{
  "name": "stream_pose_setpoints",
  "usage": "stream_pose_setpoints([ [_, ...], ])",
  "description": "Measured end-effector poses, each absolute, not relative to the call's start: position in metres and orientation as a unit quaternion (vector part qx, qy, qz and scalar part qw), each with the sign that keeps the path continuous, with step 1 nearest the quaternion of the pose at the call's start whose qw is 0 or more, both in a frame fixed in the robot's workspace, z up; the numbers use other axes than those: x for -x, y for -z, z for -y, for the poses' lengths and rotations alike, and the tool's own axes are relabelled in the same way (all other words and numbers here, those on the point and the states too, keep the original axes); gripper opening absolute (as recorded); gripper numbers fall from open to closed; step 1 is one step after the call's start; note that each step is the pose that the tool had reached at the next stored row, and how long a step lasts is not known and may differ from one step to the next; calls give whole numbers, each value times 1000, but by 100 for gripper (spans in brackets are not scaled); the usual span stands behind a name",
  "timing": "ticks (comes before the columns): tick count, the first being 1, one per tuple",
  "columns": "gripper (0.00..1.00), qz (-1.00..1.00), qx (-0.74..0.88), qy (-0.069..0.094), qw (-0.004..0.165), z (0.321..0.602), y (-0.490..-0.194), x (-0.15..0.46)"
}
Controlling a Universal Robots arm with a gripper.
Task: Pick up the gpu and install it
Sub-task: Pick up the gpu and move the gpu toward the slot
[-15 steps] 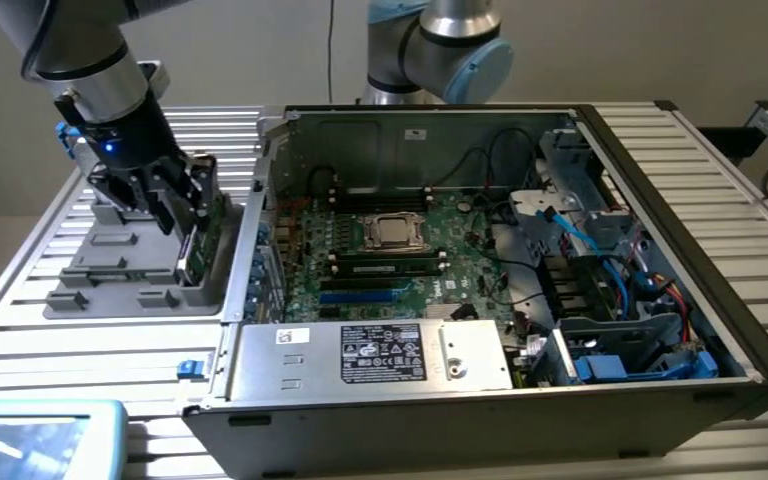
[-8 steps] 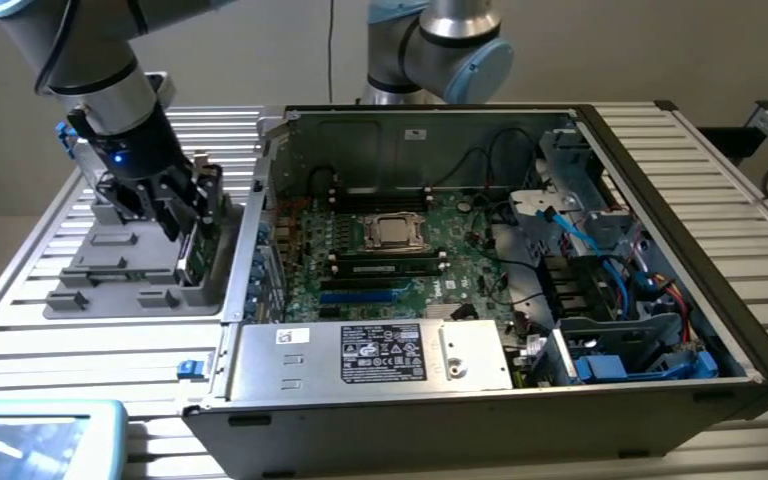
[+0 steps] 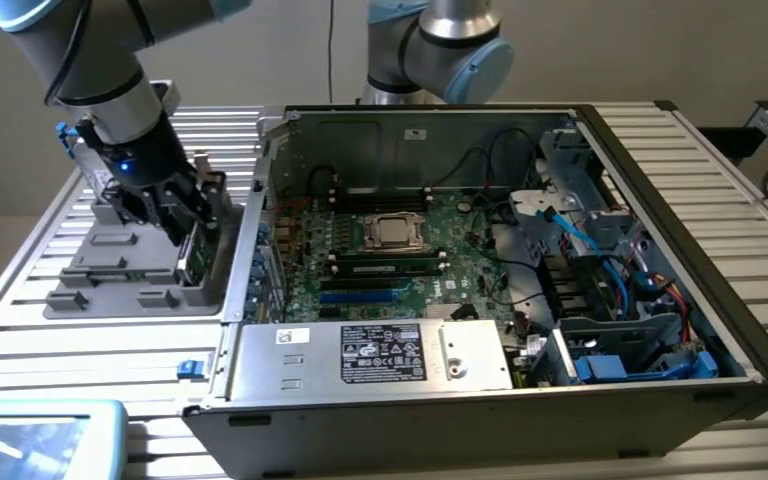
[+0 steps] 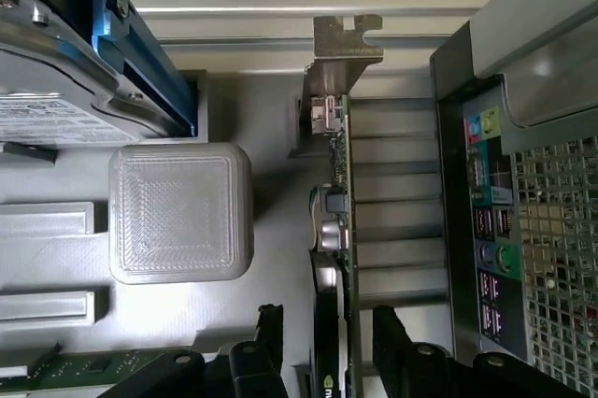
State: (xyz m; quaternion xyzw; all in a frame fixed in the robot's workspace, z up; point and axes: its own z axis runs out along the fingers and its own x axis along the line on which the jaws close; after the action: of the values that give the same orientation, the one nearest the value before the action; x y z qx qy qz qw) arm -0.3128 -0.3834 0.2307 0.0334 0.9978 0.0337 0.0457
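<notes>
**Position.** The gpu (image 4: 334,220) is standing on its long edge in a slot of the grey holder (image 3: 117,285). The holder is sitting on the slatted counter (image 3: 37,345), toward the counter's edge at the exterior view's left and just beside the open computer case (image 3: 651,330). The silver end bracket (image 4: 344,43) is lying at the end of the card farthest from the gripper (image 4: 327,319).

**Fingers.** The fingers (image 4: 268,333) are standing spread, one on each side of the card, and are pinching nothing. Whether either one is touching the board cannot be told.

**Handling.** The card is looking thin, light and stiff. It is likely fragile, since small components and connectors are projecting from one face and would not tolerate squeezing or scraping. The flat faces near the upper edge, clear of the bracket, appear to be the soundest place to take hold. The smooth black face may be slippery, so the grip is calling for firm, square contact. The card should be coming out of the slot straight, without twisting.

**Markings.**
- A white label on the hard drive (image 4: 56,108) is carrying lines of print too fine to read.
- The black-and-white label (image 3: 384,352) on the power supply is likewise illegible.
- A small green mark is showing on the card's edge between the fingers, and it cannot be read.
</notes>
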Motion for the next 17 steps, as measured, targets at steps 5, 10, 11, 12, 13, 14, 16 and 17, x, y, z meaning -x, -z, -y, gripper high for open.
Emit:
stream_pose_setpoints([
  [5, 52, -998, -33, -34, 46, 379, -228, 313],
  [10, 52, -998, -33, -34, 46, 379, -226, 313],
  [11, 52, -998, -33, -34, 46, 379, -226, 313],
  [12, 52, -998, -33, -34, 46, 379, -226, 313],
  [13, 49, -998, -33, -34, 46, 379, -225, 313],
  [14, 43, -998, -33, -34, 46, 379, -225, 313],
  [16, 37, -998, -33, -34, 46, 379, -225, 313],
  [17, 37, -998, -33, -34, 46, 379, -225, 313],
])
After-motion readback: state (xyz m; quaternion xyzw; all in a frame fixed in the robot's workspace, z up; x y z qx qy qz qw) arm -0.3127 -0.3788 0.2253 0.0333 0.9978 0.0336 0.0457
